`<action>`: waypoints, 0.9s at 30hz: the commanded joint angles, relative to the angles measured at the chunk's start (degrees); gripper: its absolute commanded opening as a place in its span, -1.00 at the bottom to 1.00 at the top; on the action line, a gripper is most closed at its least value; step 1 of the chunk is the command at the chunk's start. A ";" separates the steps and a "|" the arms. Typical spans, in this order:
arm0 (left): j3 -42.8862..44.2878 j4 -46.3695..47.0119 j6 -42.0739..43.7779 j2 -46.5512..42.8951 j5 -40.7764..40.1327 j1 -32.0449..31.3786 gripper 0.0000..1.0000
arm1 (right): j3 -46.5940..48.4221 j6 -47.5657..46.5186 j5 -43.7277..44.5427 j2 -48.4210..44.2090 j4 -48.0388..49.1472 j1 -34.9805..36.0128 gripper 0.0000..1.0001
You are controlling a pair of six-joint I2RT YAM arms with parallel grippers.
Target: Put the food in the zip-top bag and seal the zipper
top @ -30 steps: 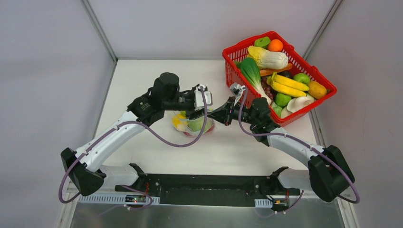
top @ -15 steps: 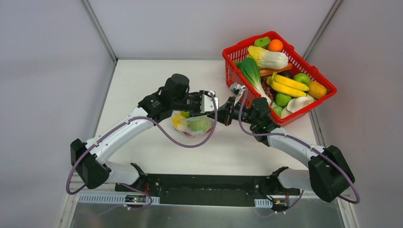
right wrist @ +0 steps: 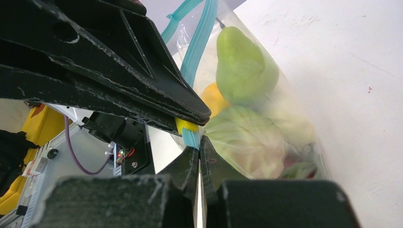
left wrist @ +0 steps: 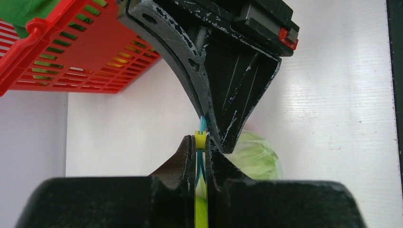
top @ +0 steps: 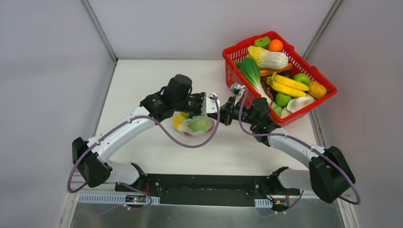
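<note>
Red basket (top: 229, 71) is serving as the marker from above: the zip-top bag (top: 192, 126) is lying near it, off its near-left corner, with the food (top: 198, 124) showing through the clear plastic. The left gripper (top: 209, 103) and the right gripper (top: 222, 113) are meeting tip to tip between bag and basket

From the left wrist, with the basket showing beyond, the left jaws are pressing together on the zipper's yellow slider (left wrist: 201, 137)

From the right wrist, where the basket is not showing, the right jaws are clamping the same teal strip beside the slider; further along, the strip appears to be splitting into two tracks

Filling is looking done and sealing is in hand. The next move is probably calling for one grip anchoring the edge while the other is drawing along the strip, away from the basket, without slipping off
</note>
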 commanded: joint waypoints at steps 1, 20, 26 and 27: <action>-0.77 0.69 -0.34 -2.88 -3.56 -0.26 -1.00 | 0.24 -1.56 2.51 -3.67 2.22 -0.14 -1.00; -4.31 0.70 -4.70 -8.18 -5.47 1.58 -1.00 | 0.80 -2.02 -2.46 -3.45 1.17 0.05 -0.89; -0.44 -0.04 -7.70 -5.36 2.94 1.50 -1.00 | 4.19 -7.18 -3.22 -3.11 -4.48 1.53 -0.08; 0.04 -0.68 -7.71 -5.05 3.37 1.45 -1.00 | 4.86 -8.34 -3.54 -2.96 -5.63 1.69 -0.03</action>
